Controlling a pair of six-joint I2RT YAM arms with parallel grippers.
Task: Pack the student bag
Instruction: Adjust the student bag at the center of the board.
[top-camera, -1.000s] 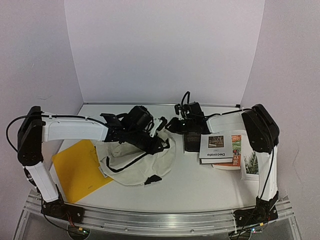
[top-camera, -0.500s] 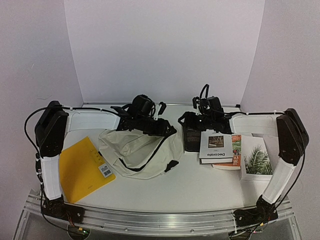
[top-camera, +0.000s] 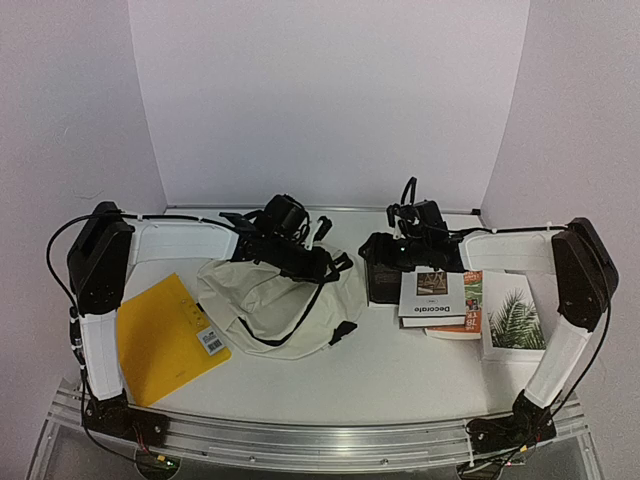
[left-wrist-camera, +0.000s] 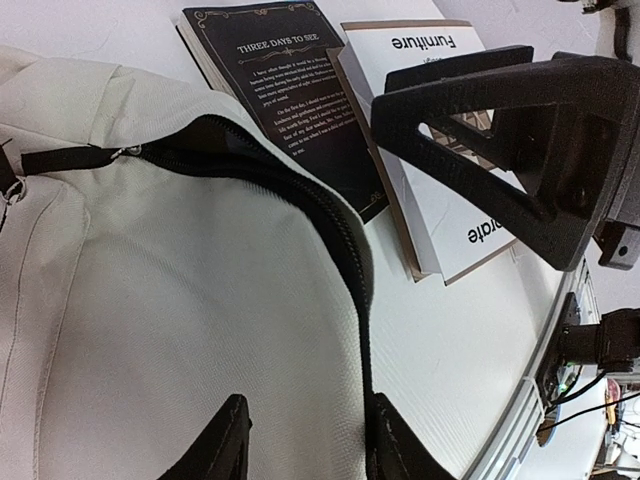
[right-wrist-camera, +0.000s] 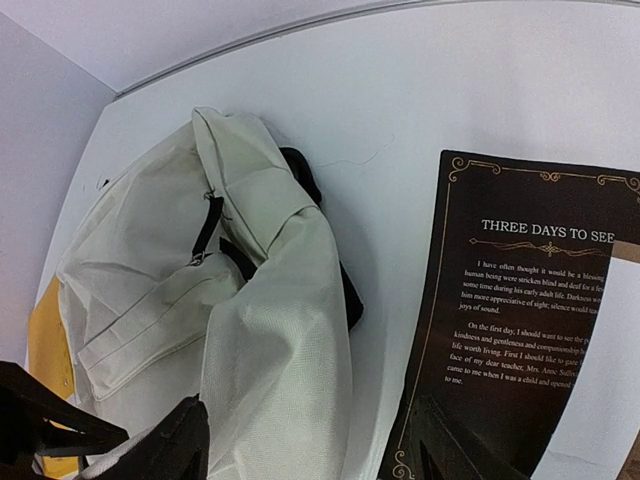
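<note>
The student bag (top-camera: 275, 310) lies flat on the white table (top-camera: 400, 370), its cream fabric crumpled and its black zipper line curving over the top. The left gripper (left-wrist-camera: 305, 450) hangs just over the far right part of the bag. Its two fingers stand apart, with only bag fabric showing between them, so it is open and holds nothing. The right gripper (right-wrist-camera: 312, 420) is just to the right of the bag. Its fingers are spread wide and it also grips nothing.

A black book (right-wrist-camera: 520, 320) with the title "Three Days to See" lies just right of the bag, very near its edge. Further right of the bag a white book (top-camera: 432, 295) partly covers the black one, then come an orange book (top-camera: 470, 300) and a book with a palm leaf (top-camera: 515, 322). A yellow envelope (top-camera: 160, 335) lies on the left side of the bag, one edge tucked under it.
</note>
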